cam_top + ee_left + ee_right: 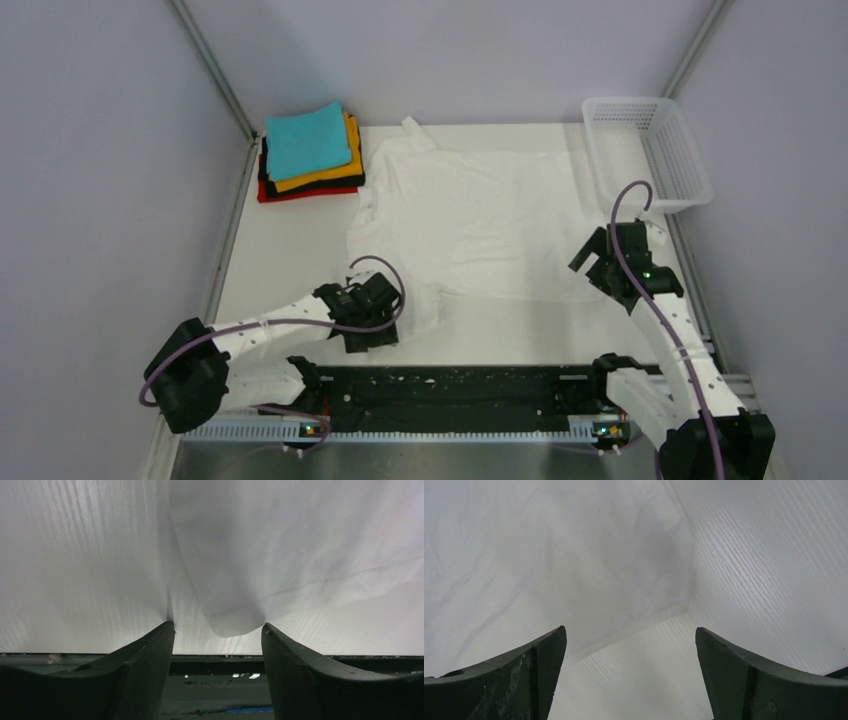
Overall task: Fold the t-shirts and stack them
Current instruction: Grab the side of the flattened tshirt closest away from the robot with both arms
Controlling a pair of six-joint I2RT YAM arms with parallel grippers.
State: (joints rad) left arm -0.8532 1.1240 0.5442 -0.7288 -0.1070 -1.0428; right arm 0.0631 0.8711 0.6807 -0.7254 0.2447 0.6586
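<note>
My left gripper (pixel 370 330) is covering the near corner of the thin white cloth t-shirt (pixel 480 220) in the overhead view.

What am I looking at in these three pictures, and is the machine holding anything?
A left arm and a right arm are bolted at the near edge of a table. The wide picture comes from a fixed camera above and behind them; the other two come from a camera on each wrist. A white t-shirt lies spread on the table, with a stack of folded shirts (teal on top) at the far left and a white basket at the far right. The left fingers stand apart around a near corner of the shirt; the right fingers stand open by its other near corner. Nothing is gripped yet.
</note>
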